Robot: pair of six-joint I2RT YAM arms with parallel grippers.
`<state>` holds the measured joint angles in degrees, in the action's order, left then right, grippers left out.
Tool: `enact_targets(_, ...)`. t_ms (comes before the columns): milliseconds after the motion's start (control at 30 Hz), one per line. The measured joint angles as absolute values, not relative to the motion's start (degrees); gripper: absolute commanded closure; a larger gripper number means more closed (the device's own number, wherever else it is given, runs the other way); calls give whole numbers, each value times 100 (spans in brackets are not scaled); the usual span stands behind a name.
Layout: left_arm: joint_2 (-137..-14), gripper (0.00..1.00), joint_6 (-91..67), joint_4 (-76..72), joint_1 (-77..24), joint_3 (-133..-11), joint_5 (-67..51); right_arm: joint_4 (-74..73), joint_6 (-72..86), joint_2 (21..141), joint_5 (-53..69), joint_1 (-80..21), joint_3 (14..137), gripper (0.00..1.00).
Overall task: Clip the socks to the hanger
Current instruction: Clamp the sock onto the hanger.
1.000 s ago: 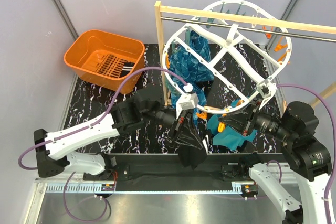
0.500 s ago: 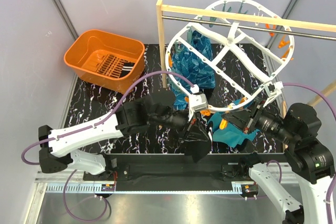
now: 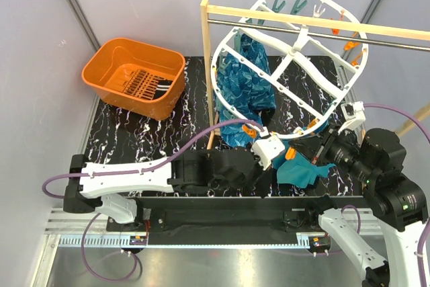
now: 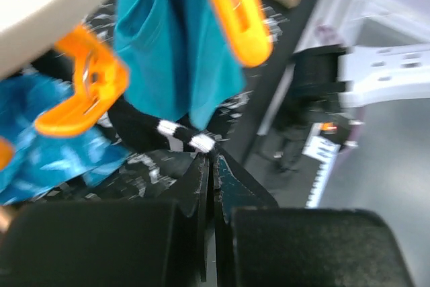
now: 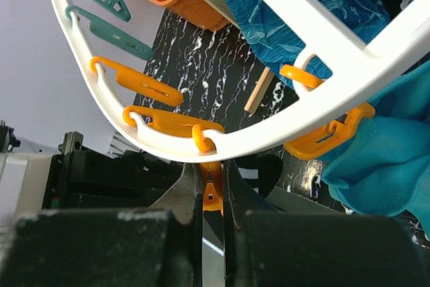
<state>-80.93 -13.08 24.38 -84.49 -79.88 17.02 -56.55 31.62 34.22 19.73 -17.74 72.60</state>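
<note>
The white oval hanger (image 3: 290,65) hangs tilted from the rod, its lower rim (image 5: 269,132) close above my right gripper. That gripper (image 5: 213,174) is shut on an orange clip (image 5: 213,196) under the rim. My left gripper (image 4: 211,159) is shut on the white-striped end of a black sock (image 4: 164,132), just below a teal cloth (image 4: 175,52) and two more orange clips (image 4: 87,92). From above, the left gripper (image 3: 277,158) sits beside the right gripper (image 3: 317,150) at the hanger's lower edge, and the held sock is hidden there. More striped socks (image 3: 144,84) lie in the basket.
An orange basket (image 3: 107,65) stands at the back left. A wooden rack (image 3: 203,65) with a metal rod carries the hanger. A blue patterned cloth (image 3: 245,82) hangs from the hanger's left side, and the teal cloth (image 3: 302,173) hangs at its near rim.
My left arm has stretched to the right with the sock, up to the hanger's lower rim. The hanger has swung and tilted. The right gripper has stayed on the clip.
</note>
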Motion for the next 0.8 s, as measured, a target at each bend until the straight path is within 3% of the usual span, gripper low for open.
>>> enact_targets(433, -8385, 100, -1066, 2565, -8541, -8560, 2062, -5690, 3155, 3500, 1745, -1789, 7264, 100)
enact_targets(800, -8705, 100, -934, 2526, -8541, -8667, 1072, -5662, 3157, 3500, 1743, -1789, 7210, 100)
